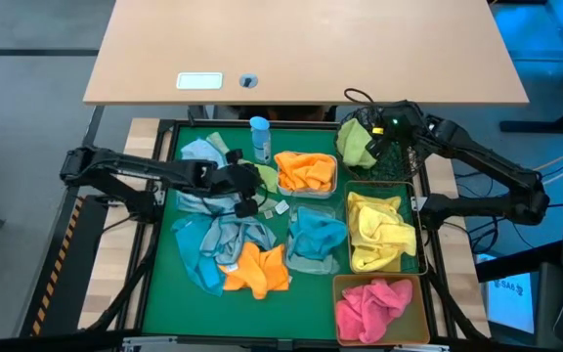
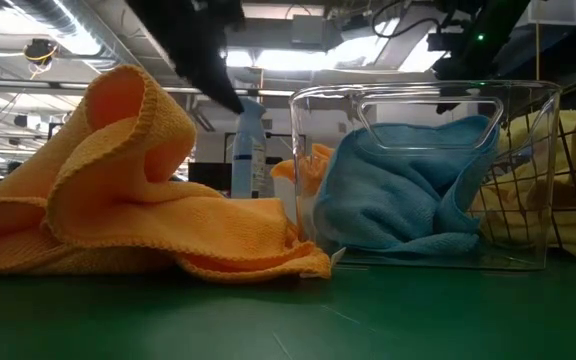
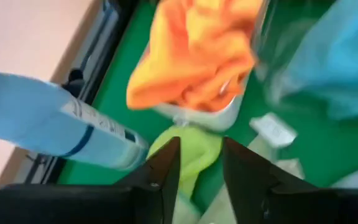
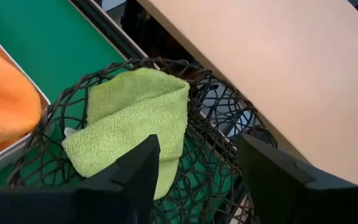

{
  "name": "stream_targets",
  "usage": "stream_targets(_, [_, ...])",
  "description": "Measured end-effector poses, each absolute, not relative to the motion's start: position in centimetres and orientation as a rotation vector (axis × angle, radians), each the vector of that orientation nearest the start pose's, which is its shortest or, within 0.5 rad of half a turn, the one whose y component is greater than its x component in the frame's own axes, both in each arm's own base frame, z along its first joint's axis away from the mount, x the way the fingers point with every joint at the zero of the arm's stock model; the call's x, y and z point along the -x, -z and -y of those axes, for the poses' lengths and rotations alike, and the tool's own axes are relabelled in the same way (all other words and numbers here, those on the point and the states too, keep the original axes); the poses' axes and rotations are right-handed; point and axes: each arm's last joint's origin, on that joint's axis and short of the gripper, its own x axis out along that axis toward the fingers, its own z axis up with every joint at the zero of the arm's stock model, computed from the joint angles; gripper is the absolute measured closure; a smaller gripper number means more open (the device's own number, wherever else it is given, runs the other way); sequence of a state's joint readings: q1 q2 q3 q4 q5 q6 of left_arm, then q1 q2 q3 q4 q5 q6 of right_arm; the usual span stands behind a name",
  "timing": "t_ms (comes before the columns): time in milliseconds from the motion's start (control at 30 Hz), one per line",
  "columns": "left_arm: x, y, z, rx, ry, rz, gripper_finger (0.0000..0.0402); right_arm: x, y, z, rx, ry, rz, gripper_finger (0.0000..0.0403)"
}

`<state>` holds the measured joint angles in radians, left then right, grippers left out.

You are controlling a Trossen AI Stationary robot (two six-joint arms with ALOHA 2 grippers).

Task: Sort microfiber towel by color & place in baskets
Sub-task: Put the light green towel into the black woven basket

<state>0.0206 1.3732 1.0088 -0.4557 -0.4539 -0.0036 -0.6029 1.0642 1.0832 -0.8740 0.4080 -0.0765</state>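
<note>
Worktop point(image 1: 164, 293) mat holds the unsorted towel pile point(image 1: 225, 240) at centre-left of the high view. I judge the left gripper point(image 3: 199, 180) nearer, jaws spread with a light green towel point(image 3: 191, 152) directly between and ahead. The right gripper point(image 4: 197, 180), jaws spread, hovers above the black mesh basket point(image 4: 222, 124) at upper right.

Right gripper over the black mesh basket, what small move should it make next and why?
Probably lift straight up and away. The right gripper is open above the black mesh basket, and the light green towel already lies inside, apart from its fingers. The left gripper is over another green towel on the mat, so loose towels remain.
</note>
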Motion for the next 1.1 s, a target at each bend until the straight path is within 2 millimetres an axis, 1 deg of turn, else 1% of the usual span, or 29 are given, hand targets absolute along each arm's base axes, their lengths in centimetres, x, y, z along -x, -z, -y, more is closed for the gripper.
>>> stream_targets(233, [-29.0, -23.4, -4.8, -0.314, -0.437, -1.002, 0.0292, -15.3, -32.5, 12.0, -0.026, 0.902, -0.970, 0.0187])
stream_targets(467, [-29.2, -21.0, -6.8, -0.338, -0.297, -1.146, 0.0292, -15.1, -32.3, 11.8, -0.030, 0.895, -1.003, 0.0187])
stream_targets(567, [-29.3, -20.4, -7.5, -0.374, -0.276, -1.181, 0.0292, -15.2, -32.3, 11.8, -0.034, 0.887, -1.002, 0.0187])
stream_targets(667, [-29.3, -19.9, -8.1, -0.388, -0.218, -1.203, 0.0292, -15.2, -32.3, 11.8, -0.041, 0.873, -0.999, 0.0187])
stream_targets(767, [-29.2, -19.4, -8.7, -0.363, -0.161, -1.216, 0.0292, -15.2, -32.3, 11.7, -0.047, 0.863, -0.997, 0.0187])
stream_targets(967, [-29.0, -18.8, -9.9, -0.321, -0.166, -1.237, 0.0292, -15.3, -32.3, 11.7, -0.055, 0.846, -0.994, 0.0187])
stream_targets(1100, [-28.7, -18.4, -10.4, -0.257, -0.112, -1.245, 0.0292, -15.3, -32.3, 11.7, -0.055, 0.846, -0.994, 0.0187])
